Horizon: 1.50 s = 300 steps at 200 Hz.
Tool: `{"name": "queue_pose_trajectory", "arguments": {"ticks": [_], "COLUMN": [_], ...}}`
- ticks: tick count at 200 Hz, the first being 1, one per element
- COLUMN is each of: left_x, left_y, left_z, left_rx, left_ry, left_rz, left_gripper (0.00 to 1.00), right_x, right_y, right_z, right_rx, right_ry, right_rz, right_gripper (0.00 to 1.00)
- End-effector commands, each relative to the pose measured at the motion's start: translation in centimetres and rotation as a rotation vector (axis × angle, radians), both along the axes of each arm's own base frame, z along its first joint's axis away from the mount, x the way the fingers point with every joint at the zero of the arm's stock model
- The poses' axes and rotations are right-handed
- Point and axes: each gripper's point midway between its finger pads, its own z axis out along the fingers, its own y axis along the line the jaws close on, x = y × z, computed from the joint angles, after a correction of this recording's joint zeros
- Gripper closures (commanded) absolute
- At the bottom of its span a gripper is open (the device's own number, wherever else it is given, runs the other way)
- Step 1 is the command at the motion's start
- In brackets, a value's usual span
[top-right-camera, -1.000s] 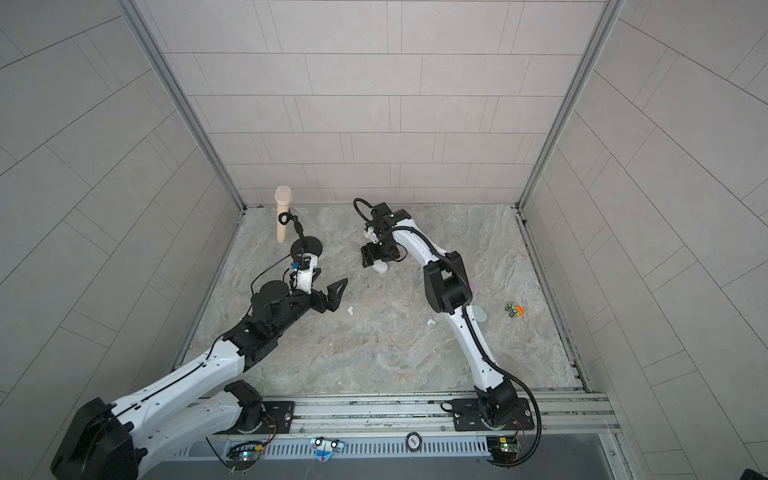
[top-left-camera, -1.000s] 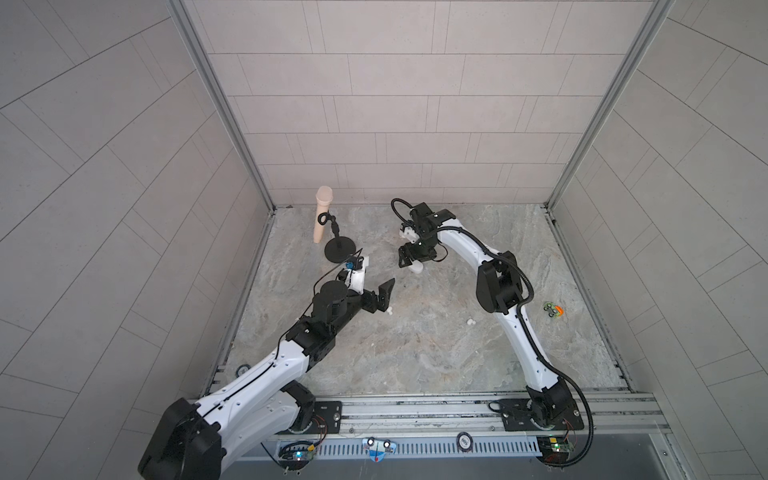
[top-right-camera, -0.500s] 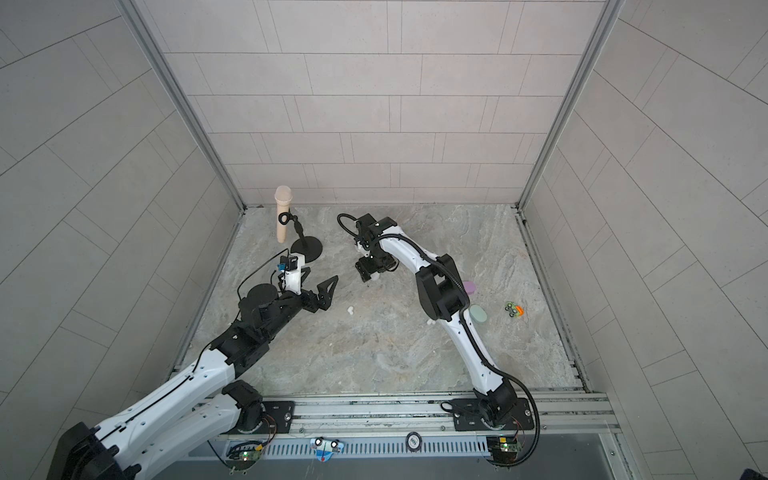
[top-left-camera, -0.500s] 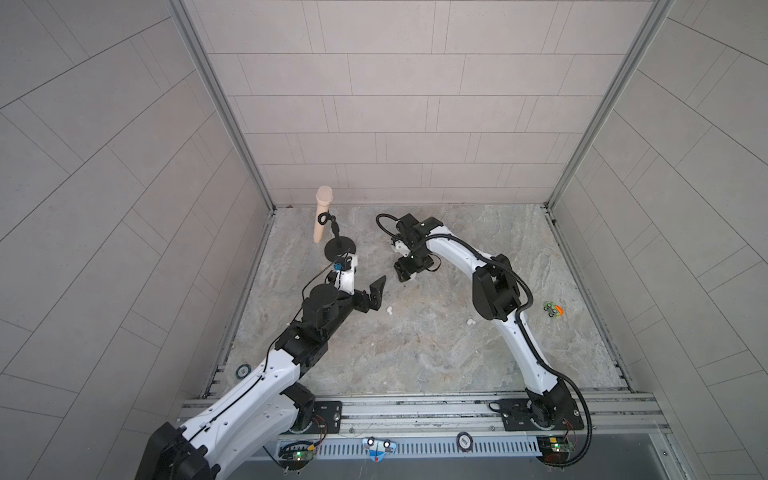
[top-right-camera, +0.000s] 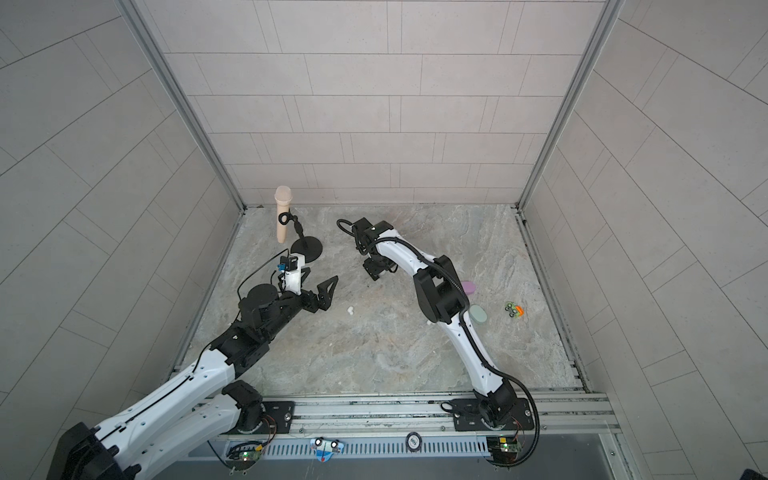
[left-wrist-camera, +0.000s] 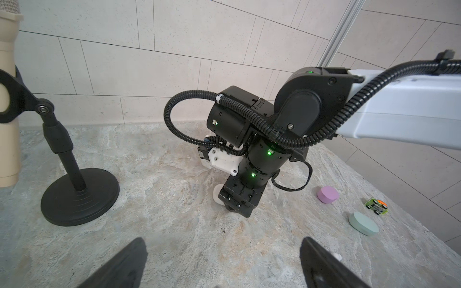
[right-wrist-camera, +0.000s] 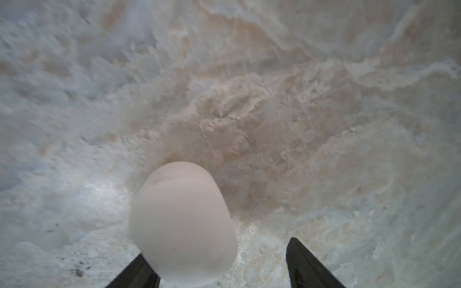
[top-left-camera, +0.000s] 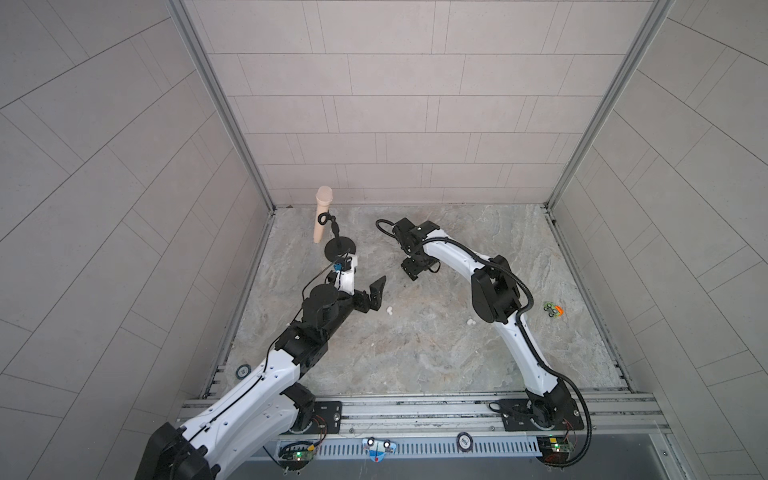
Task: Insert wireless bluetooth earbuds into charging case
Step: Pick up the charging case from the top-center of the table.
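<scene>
A white charging case [right-wrist-camera: 182,224] sits between the fingers of my right gripper [right-wrist-camera: 218,249]. It lies against one finger, with a gap to the other, so the gripper is open. In both top views that gripper [top-left-camera: 415,270] points down at the marble floor; the case [left-wrist-camera: 216,197] peeks out beside it. One white earbud [top-left-camera: 390,310] lies on the floor just ahead of my left gripper [top-right-camera: 320,279], which hovers wide open and empty. A second white earbud [top-left-camera: 471,321] lies by the right arm's elbow.
A beige microphone [top-left-camera: 322,214] on a black round-based stand [top-left-camera: 338,248] is at the back left, close to the left wrist. A lilac case [top-right-camera: 468,286], a mint case [top-right-camera: 478,313] and a small toy car [top-right-camera: 514,309] lie to the right.
The right gripper has swung left and come down to the floor with the white case. The left arm has pulled back slightly; its gripper stays open.
</scene>
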Motion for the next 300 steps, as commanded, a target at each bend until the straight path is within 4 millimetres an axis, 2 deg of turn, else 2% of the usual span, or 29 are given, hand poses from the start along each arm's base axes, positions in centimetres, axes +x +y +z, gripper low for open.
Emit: {"name": "queue_pose_trajectory", "arguments": {"ticks": [1,39,75,102,157,245,300], "left_x": [-0.1,0.0,-0.1,-0.1,-0.2,-0.1,-0.1], "left_y": [0.4,0.3,0.3,0.2,0.1,0.0,0.1], "left_z": [-0.4,-0.4,-0.5,-0.5,-0.6,-0.8,-0.8], "left_rx": [-0.001,-0.004,0.000,-0.008,-0.009,-0.007,-0.004], "left_ry": [0.008,0.007,0.010,0.010,0.013,0.018,0.018], "left_rz": [0.012,0.012,0.010,0.002,-0.003,-0.005,-0.002], "left_gripper": [0.00,0.00,0.00,0.00,0.00,0.00,0.00], "right_x": [1.3,2.1,0.6,0.3,1.5,2.8,3.1], "right_y": [-2.0,-2.8,-0.2,1.9,2.3,3.4,2.7], "right_z": [4.2,5.0,6.2,7.0,4.7,2.1,0.9], "right_rx": [-0.035,-0.006,0.169,0.289,0.269,0.295,0.260], "right_ry": [-0.103,-0.121,-0.033,-0.008,0.015,0.008,0.005], "right_rz": [-0.037,-0.094,-0.093,-0.078,-0.098,-0.098,-0.118], "right_gripper": [0.21,0.21,0.19,0.16,0.14,0.16,0.20]}}
